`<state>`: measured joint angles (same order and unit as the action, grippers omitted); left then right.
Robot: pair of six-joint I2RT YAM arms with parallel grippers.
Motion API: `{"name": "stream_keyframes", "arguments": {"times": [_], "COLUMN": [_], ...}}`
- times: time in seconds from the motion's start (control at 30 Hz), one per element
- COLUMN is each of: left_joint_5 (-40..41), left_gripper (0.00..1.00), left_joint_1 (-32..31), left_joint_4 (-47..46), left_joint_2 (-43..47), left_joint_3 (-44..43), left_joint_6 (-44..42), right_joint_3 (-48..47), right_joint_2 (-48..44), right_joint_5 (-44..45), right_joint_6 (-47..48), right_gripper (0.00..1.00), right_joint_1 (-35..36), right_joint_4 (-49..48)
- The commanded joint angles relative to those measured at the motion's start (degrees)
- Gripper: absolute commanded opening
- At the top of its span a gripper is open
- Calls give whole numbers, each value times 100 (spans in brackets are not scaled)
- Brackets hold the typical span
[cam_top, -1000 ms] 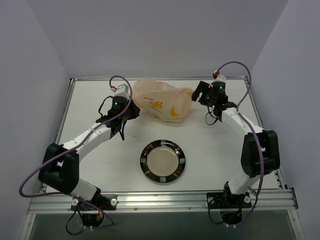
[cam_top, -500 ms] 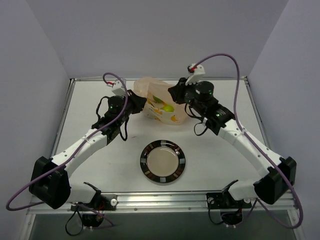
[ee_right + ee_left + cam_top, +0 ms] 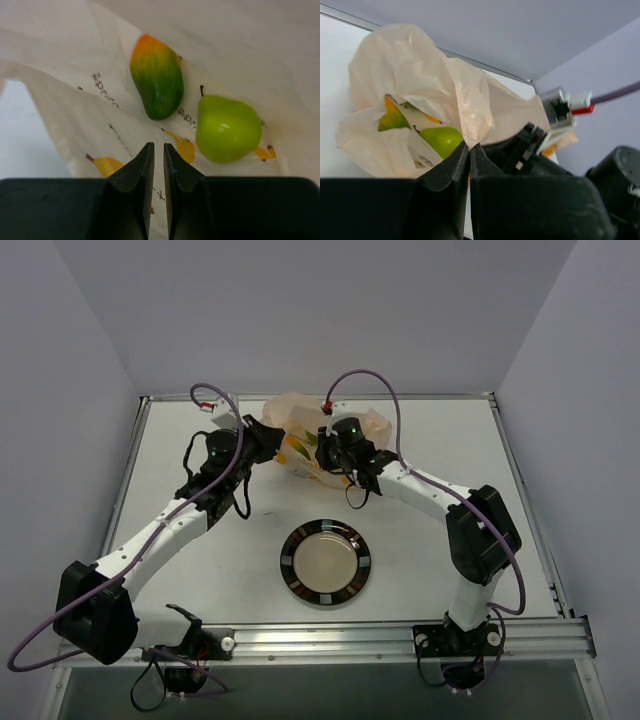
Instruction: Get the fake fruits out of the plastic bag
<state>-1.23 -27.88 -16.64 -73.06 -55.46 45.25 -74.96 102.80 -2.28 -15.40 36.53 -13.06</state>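
Observation:
The peach plastic bag lies at the back middle of the table, its mouth held up. My left gripper is shut on the bag's edge, and film sticks out between its tips. In the left wrist view the bag shows a light-green fruit and a green-orange one inside. My right gripper is at the bag's mouth. Its jaws stand nearly together with a thin slit and nothing seen between them. Just ahead lie the mango-shaped fruit and a green pear-shaped fruit on the bag's lower layer.
A round dark-rimmed plate sits in front of the bag, between the two arms. Purple cables loop above both wrists. Metal rails edge the white table, and grey walls close it in at the back and both sides.
My right arm swung left from the bag's right end to its mouth, and its jaws closed from wide open. My left gripper kept its hold and rose, lifting the bag's edge.

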Motion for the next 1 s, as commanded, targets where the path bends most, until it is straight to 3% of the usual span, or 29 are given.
{"name": "stream_keyframes", "arguments": {"times": [0.0, 0.3, 0.33, 0.43, 0.47, 0.57, 0.63, 0.8, 0.87, 0.9, 0.97], "left_joint_5": [325, 344, 308, 150, 124, -59, -358, -404, 32, 210, 473], "left_gripper": [2, 3, 7, 54, 76, 100, 94, 96, 100, 94, 92], "left_joint_1": [247, 441, 450, 450, 450, 450, 441, 388, 380, 354, 362], "left_joint_4": [-58, 30, 99, 162, 144, 4, -285, -209, -59, 46, 38], "left_joint_2": [-111, -1333, -1438, -1720, -1764, -1800, -1817, -1993, -2054, -2081, -2230], "left_joint_3": [-96, -869, -966, -1099, -994, -765, -502, -447, -509, -544, -606], "left_joint_6": [-8, -359, -507, -623, -623, -465, -308, -307, -464, -500, -596], "right_joint_3": [481, 1519, 1545, 1598, 1598, 1546, 1449, 1300, 1308, 1308, 1247], "right_joint_2": [-129, -226, -217, -199, -225, -305, -366, -296, -322, -340, -375], "right_joint_5": [385, 457, 431, 466, 448, 325, 290, 44, 193, 211, 167], "right_joint_6": [-51, 37, 80, 186, 195, 186, 160, -15, -182, -226, -271], "right_gripper": [10, 12, 13, 23, 29, 39, 42, 46, 47, 47, 47], "right_joint_1": [38, -322, -322, -331, -349, -331, -314, -261, -261, -270, -270], "right_joint_4": [-513, -926, -970, -970, -962, -900, -865, -865, -900, -935, -988]}}
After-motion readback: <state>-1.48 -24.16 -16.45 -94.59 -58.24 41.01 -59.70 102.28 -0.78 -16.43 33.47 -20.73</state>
